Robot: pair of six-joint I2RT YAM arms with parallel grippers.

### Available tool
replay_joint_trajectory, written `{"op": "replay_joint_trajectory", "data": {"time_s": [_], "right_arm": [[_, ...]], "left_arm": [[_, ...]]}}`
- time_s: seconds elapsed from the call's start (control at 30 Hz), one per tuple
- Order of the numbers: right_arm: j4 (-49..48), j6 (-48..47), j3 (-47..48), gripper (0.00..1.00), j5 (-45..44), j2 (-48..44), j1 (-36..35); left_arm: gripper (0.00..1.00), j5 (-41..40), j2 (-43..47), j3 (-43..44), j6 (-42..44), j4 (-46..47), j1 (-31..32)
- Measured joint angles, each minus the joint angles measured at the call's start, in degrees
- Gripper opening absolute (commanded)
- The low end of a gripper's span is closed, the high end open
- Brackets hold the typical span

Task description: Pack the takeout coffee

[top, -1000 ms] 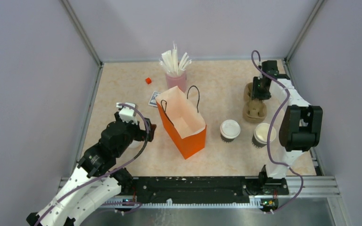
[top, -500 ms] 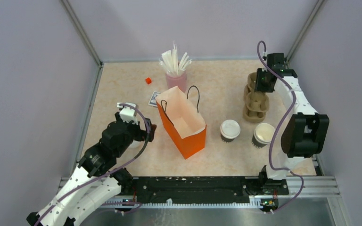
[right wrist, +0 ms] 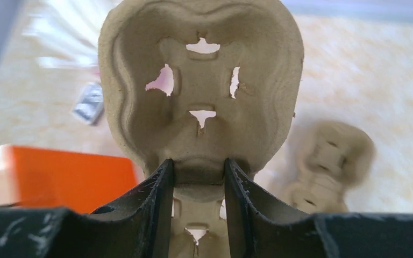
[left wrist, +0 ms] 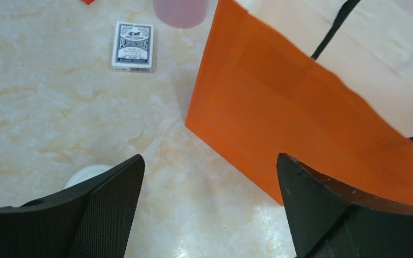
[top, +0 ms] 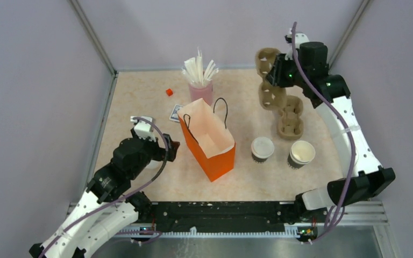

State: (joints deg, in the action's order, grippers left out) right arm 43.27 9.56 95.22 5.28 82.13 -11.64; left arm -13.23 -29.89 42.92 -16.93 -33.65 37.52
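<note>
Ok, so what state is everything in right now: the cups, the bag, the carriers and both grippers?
takeout coffee: lidded, upright on the table
lidless cup: uncovered, upright
orange bag: upright, mouth open
cup carrier: in the air, pinched at its middle
second carrier: lying on the table
left gripper: open, holding nothing
right gripper: shut on the cup carrier

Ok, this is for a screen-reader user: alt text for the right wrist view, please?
The right claw is shut on the middle of a brown pulp cup carrier, held up before the camera. Behind, blurred, a second carrier lies on the table and an orange bag shows lower left.
</note>
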Motion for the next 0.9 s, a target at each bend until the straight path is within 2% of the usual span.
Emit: {"op": "replay_joint_trajectory", "data": {"time_s": [0.23,0.37,0.57,0.77,0.9], "right_arm": [[1.9,1.57,11.8,0.26,-2.73,-2.36,-18.82],[1.68,2.82,14.08,0.26,-4.07,-4.28,-25.53],[0.44,5.79,14.08,0.25,-2.91,-5.38,-30.77],[-3.37,9.68,13.94,0.25,0.72,-5.29,-36.68],[-5.97,11.47,12.92,0.25,0.17,-5.2,-39.82]], "left_arm": [[0.95,5.22,0.17,6.62,-4.52,-0.5,0.0],[0.93,8.39,0.9,9.81,-8.2,0.11,0.0],[0.94,13.42,0.59,11.06,-12.61,1.73,0.0],[0.94,14.49,-0.24,12.83,-15.98,3.28,0.0],[0.93,14.49,-0.61,14.03,-18.27,4.13,0.0]]}}
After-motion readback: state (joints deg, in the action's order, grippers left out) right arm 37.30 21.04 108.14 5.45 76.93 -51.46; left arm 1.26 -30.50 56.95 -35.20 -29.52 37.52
